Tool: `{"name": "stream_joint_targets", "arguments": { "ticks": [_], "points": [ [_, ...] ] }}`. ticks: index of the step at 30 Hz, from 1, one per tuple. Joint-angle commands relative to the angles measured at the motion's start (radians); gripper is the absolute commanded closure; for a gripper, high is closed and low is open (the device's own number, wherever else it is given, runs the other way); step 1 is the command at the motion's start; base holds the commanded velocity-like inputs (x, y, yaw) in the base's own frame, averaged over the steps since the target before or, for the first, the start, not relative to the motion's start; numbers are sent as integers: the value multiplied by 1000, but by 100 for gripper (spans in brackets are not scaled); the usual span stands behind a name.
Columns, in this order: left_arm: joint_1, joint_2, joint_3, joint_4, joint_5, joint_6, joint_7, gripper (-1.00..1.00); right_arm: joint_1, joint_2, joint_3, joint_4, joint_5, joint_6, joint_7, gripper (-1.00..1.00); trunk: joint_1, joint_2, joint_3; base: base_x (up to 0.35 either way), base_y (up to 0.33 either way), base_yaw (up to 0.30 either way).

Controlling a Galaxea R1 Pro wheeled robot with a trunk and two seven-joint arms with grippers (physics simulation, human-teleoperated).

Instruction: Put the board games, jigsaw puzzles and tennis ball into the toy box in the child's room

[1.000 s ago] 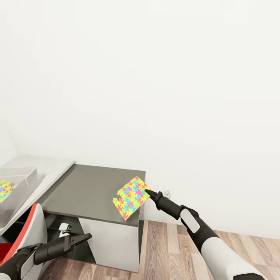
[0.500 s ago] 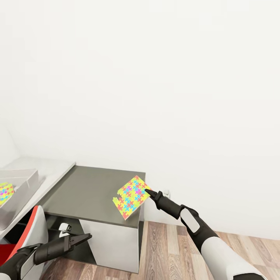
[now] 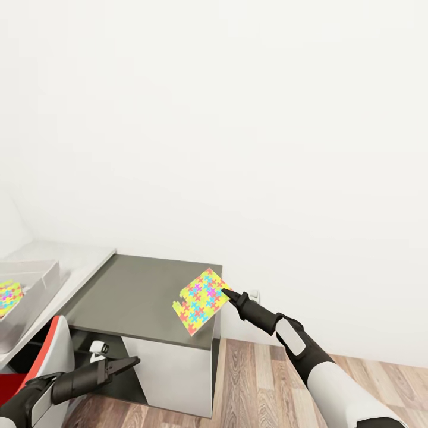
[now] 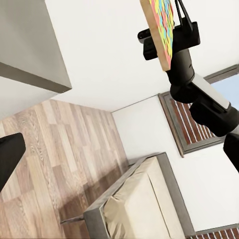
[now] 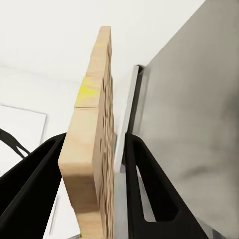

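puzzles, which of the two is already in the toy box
The puzzle at far left lies inside the toy box. The other puzzle is clamped in the right gripper over the dark cabinet top.

Head cam up high, looking down over the bench (image 3: 137, 291) corner toward the wall. Left wrist cam low, aimed across the floor at the bed (image 4: 144, 199). Right wrist cam super close on the jigsaw puzzle (image 5: 92, 149), shared by all three.

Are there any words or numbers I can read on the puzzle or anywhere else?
None: no words or numbers show anywhere.
The jigsaw puzzle held in the right end effector bears only coloured pieces.
The second jigsaw puzzle in the toy box also shows no lettering.
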Motion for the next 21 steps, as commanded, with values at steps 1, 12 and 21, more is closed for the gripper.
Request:
{"name": "stream_joint_targets", "arguments": {
  "ticks": [1,12,21],
  "points": [
    [0,1,-5,0,4,11,-3,-100,-1,0,2,0,-9,7,-1,100,-4,7,2,0,0,0],
    [0,1,-7,0,4,9,-3,-100,-1,-1,2,0,-9,8,0,100,-46,84,37,0,0,0],
    [0,1,-7,0,4,9,-3,-100,-1,0,2,0,-9,7,-1,100,-81,147,65,0,0,0]
  ]
}}
